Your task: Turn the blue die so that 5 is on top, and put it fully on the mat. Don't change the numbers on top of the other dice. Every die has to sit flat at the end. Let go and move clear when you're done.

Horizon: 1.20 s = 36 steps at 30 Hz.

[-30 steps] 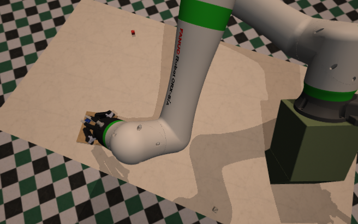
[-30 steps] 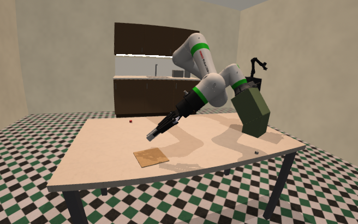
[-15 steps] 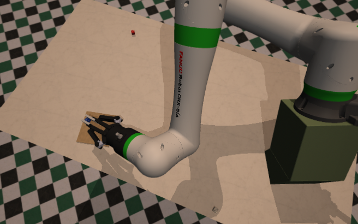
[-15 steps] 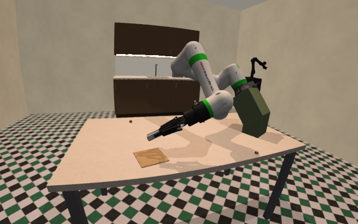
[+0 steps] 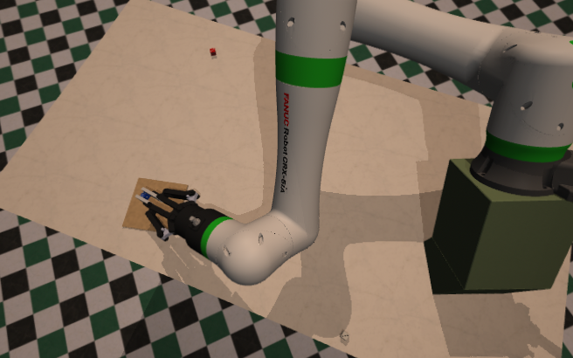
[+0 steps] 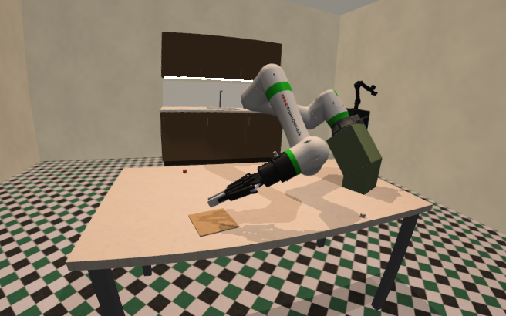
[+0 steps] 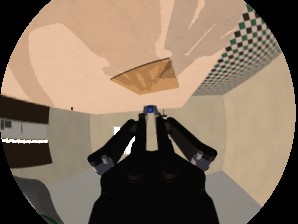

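- Nearest in the exterior view, the thin, square-cut tan mat lies flat on the smooth, faintly veined bench, ready as the landing spot.
- Just beyond and above it, toward 12 o'clock, the end effector reaches down at a shallow slant, its flat pale fingers narrow and closed on the blue die. That small glossy cube hangs in the air, not yet on the mat; the tilt probably serves to roll 5 upward, though I can't read its top number.
- Off at 3 o'clock from the mat, a pale grey die sits well apart, safely out of the way.
- Farther back, near 11 o'clock, the tiny red die needs leaving alone too.
- Around 2 o'clock, the blocky olive pedestal carries the smooth, rounded arm.
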Each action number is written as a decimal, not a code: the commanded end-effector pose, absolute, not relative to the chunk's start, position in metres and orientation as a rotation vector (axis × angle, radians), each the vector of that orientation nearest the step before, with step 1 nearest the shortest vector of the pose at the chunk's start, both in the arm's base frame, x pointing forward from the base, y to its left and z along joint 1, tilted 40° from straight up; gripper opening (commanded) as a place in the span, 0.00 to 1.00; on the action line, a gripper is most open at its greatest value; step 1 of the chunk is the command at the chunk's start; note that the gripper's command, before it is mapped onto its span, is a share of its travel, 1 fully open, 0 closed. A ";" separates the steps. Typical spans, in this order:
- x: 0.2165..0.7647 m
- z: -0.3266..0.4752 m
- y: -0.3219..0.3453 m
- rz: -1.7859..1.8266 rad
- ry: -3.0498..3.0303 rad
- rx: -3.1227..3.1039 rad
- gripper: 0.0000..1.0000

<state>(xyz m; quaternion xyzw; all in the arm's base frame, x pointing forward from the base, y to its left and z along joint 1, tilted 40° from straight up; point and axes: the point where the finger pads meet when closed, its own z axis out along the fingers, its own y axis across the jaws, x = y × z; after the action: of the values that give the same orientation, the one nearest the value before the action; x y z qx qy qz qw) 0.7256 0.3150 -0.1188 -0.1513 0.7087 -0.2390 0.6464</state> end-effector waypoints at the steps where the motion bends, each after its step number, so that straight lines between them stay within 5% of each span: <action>1: 0.730 -0.127 0.309 -0.543 1.612 -0.344 0.16; 36: 0.742 -0.154 0.291 -0.543 1.612 -0.344 0.16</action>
<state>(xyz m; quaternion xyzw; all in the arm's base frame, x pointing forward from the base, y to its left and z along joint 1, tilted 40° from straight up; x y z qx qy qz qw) 0.7422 0.2910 -0.1539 -0.1513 0.7086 -0.2389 0.6465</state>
